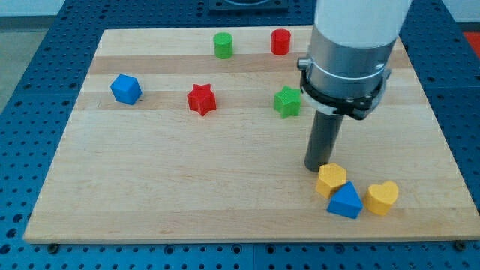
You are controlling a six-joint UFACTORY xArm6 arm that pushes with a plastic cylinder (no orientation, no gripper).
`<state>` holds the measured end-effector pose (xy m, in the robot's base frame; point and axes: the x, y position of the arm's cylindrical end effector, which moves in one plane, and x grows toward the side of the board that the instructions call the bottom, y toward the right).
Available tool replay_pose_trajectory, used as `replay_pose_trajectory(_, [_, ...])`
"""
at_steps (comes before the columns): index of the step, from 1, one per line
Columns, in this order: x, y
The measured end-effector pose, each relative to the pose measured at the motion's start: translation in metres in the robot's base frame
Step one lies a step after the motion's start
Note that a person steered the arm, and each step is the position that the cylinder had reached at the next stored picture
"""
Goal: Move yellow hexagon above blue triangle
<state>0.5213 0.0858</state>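
The pale wooden worktop (225,202) fills most of the view, set on a blue perforated base. Over its right side hangs the white-and-grey arm, ending in a straight dark rod; this tool has no jaws to open or close and holds nothing, it only pushes. My tip (315,168) rests on the board just up and to the view's left of the small yellow plastic hexagon block (331,179), touching it or nearly so (the gap is too fine to tell).

The hexagon sits against the upper-left side of the blue plastic triangle block (345,202), with a yellow heart-shaped block (382,197) just right of the triangle. Farther up lie a green star (287,101), a red star (201,99), a blue cube-like block (126,89), a green cylinder (223,45) and a red cylinder (280,42).

The hexagon looks light, rigid and smooth, so it should slide easily but may spin if struck off-centre. I judge it best pushed squarely on a flat side face, from its left, to nudge it rightward until directly above the triangle.
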Motion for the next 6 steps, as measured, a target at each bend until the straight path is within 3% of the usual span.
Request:
replay_pose_trajectory(2, [0.028,-0.037])
replay_pose_trajectory(6, [0.025,0.004])
